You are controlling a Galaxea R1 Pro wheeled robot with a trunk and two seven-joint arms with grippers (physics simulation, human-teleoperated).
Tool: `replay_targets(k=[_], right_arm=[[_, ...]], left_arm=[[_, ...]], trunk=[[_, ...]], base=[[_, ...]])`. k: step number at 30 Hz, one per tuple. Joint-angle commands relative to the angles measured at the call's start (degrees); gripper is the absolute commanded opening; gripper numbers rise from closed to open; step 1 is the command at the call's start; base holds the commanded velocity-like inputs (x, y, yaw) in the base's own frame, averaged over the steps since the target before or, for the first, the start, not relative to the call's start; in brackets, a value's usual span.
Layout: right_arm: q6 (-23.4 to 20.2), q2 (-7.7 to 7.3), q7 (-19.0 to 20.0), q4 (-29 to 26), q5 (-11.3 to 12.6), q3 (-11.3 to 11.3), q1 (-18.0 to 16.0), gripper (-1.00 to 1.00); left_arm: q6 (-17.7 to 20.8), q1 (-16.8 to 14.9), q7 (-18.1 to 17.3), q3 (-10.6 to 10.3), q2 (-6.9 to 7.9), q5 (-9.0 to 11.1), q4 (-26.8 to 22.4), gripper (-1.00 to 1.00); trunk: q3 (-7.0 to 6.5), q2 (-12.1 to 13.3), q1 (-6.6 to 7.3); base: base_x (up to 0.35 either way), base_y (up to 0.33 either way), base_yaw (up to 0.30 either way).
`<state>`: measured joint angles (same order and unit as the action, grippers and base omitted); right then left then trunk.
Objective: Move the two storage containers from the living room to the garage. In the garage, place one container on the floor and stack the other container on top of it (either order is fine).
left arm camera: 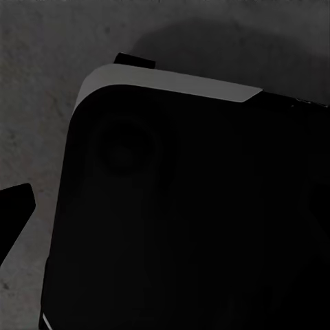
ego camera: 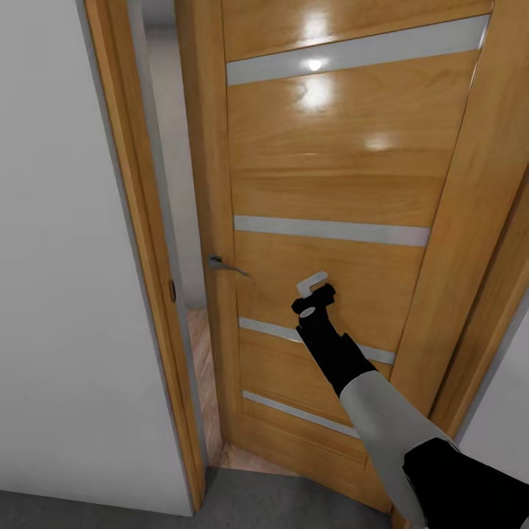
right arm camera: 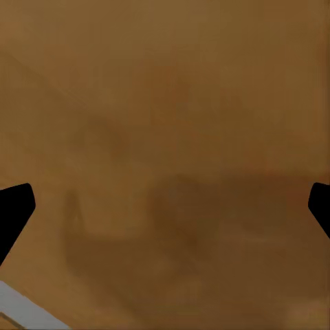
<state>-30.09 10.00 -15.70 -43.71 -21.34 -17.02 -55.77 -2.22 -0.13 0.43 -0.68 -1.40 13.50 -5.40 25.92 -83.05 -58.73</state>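
The right gripper (ego camera: 317,292) is held out at the end of its black-and-grey arm, right up against the wooden door (ego camera: 330,184); whether it actually touches the wood I cannot tell. In the right wrist view its fingertips (right arm camera: 15,210) sit at opposite edges of the picture, so the jaws are spread wide with nothing between them, and beyond them is blurred brown door surface with a pale inlay strip (right arm camera: 24,308) at one corner. From the head view the door stands ajar, its metal handle (ego camera: 224,264) to the left of the gripper, a strip of light wood plank floor (ego camera: 202,367) showing through the gap beside the door frame (ego camera: 139,220). The left wrist view looks over a dark rounded part of the robot's body (left arm camera: 185,213) above grey speckled concrete floor (left arm camera: 41,82); one dark fingertip (left arm camera: 14,206) shows, so I cannot tell that gripper's spread. The bins are nowhere here.
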Motion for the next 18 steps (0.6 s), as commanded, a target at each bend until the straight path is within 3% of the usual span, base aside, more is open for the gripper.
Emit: replay_targets(k=[1, 10, 18], right_arm=[[-0.52, 0.00, -0.05, -0.05, -0.37, -0.17, -0.04, 1.00], [-0.66, 0.00, 0.04, -0.06, -0.37, -0.45, -0.04, 1.00], [-0.58, 0.00, -0.27, -0.06, -0.53, -0.63, -0.04, 1.00]], left_arm=[[-0.15, 0.00, 0.04, -0.09, -0.01, 0.38, -0.03, 1.00], [-0.15, -0.01, 0.06, -0.11, -0.01, 0.46, 0.07, 1.00], [-0.15, 0.00, 0.01, -0.54, 0.07, 0.22, 0.27, 1.00]], trunk=[[0.06, -0.03, 0.00], [0.06, -0.03, 0.00], [0.06, -0.03, 0.00]], base=[[0.000, 0.000, 0.000], [0.018, 0.000, 0.000], [0.275, 0.000, 0.000]])
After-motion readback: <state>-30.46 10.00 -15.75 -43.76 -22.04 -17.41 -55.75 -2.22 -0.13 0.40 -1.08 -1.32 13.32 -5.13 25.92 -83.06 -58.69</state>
